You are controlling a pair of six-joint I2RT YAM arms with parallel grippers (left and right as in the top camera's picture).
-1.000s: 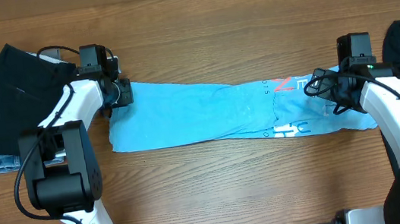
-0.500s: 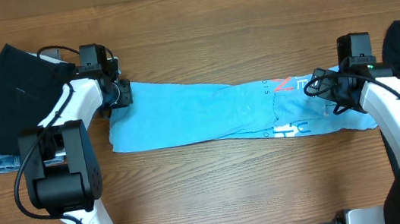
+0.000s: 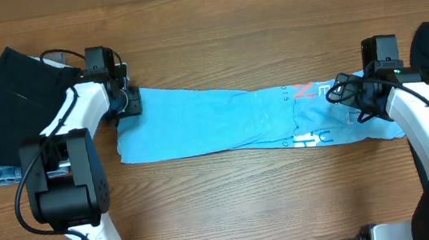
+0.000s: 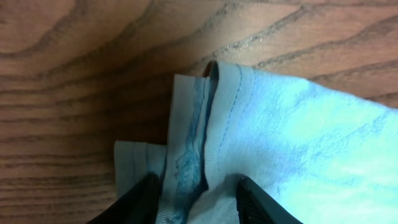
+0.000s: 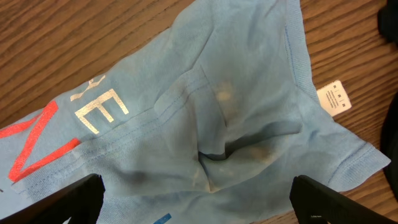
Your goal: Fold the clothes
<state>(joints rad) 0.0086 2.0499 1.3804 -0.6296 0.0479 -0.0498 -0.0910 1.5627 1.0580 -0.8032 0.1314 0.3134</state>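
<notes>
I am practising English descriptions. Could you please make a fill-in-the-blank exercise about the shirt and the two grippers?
1. The T-shirt, folded into a long strip, is light ____.
2. The right gripper hangs over the shirt with jaws wide ____.
3. The letter N printed on the shirt is ____.
4. The left gripper has one finger on each ____ of the shirt's hem.
Missing words: blue; open; red; side.
</notes>
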